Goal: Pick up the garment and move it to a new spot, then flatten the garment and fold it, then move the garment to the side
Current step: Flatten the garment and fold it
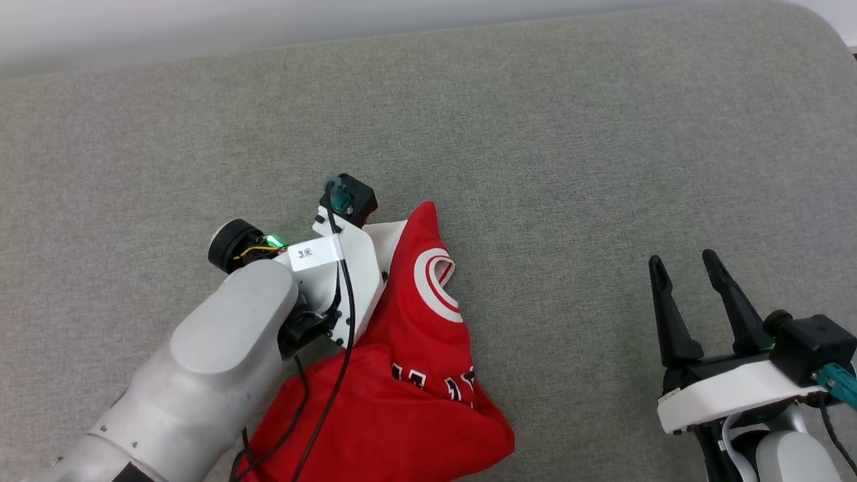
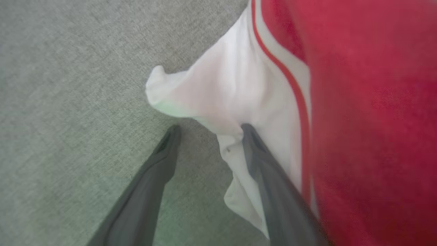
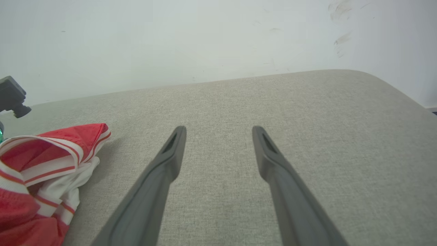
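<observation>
The garment [image 1: 422, 375] lies crumpled at the lower middle of a grey fabric surface. It is red, with a red-white striped collar on top and white lettering partly folded under. My left wrist [image 1: 335, 268] hangs over its left edge and hides the fingers in the head view. In the left wrist view my left gripper [image 2: 210, 131] is open. One finger rests against the white sleeve [image 2: 232, 89] and the other stands over bare fabric. My right gripper [image 1: 683, 261] is open and empty at the lower right, well away from the garment [image 3: 41, 164].
The grey upholstered surface [image 1: 569, 134] stretches wide around the garment. Its far edge meets a white wall [image 3: 205, 41], and its far right corner [image 1: 823, 27] is rounded. The left arm's black cable [image 1: 341, 348] trails across the red cloth.
</observation>
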You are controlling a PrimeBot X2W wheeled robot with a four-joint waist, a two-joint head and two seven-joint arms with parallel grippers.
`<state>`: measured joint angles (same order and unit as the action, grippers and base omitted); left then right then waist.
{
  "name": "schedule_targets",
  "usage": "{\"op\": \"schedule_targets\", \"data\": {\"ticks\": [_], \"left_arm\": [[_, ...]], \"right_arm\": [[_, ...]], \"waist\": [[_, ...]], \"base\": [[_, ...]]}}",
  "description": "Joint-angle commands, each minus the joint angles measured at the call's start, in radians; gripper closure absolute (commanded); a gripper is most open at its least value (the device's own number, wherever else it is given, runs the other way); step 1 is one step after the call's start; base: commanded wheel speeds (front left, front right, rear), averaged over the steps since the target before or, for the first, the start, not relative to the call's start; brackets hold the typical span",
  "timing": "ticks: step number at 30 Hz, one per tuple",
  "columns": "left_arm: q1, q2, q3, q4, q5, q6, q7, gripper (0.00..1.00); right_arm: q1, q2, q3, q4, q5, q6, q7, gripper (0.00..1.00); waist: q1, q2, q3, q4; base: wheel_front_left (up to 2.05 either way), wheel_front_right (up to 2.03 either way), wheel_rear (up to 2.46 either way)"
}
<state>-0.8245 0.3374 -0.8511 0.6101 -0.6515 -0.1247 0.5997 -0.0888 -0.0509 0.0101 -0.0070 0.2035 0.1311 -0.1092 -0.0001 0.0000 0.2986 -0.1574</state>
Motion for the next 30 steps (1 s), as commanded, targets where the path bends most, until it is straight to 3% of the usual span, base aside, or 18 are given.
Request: {"op": "schedule_targets", "data": {"ticks": [1,9,14,18,22,30], "left_arm": [[0.069,0.001,-0.039,0.03,-0.004,-0.009,0.025,1.0],[0.007,0.028,-0.047,-0.045,0.022,0.0,-0.144,1.0],[-0.006,0.061,-0.011,-0.134,0.046,0.048,-0.242,1.0],[0.024,0.121,0.012,-0.238,0.058,0.08,-0.272,1.0],[0.079,0.195,0.053,-0.349,0.042,0.145,-0.266,1.0],[0.328,0.327,0.152,-0.553,-0.057,0.332,-0.254,1.0]], "right_arm": [[-0.019,0.001,-0.001,0.001,0.004,-0.001,-0.007,0.0],[-0.015,0.001,-0.018,0.011,-0.002,-0.001,-0.008,0.0],[0.006,0.001,-0.031,0.013,-0.005,-0.001,-0.001,0.0],[0.014,0.001,-0.041,0.007,-0.009,-0.001,0.002,0.0],[0.03,0.001,-0.05,0.0,-0.009,-0.001,0.01,0.0],[0.061,0.001,-0.062,-0.011,-0.006,-0.001,0.016,0.0]], "waist": [[0.0001,0.0,0.001,0.001],[0.0001,0.0,-0.016,0.028],[0.0001,0.0,-0.052,0.059],[0.0001,0.0,-0.076,0.081],[0.0001,0.0,-0.098,0.098],[0.0001,0.0,-0.128,0.116]], "base": [[0.0,0.0,0.0],[0.0,0.0,0.0],[0.0,0.0,0.0],[0.0,0.0,0.0],[0.0,0.0,0.0],[0.0,0.0,0.0]]}}
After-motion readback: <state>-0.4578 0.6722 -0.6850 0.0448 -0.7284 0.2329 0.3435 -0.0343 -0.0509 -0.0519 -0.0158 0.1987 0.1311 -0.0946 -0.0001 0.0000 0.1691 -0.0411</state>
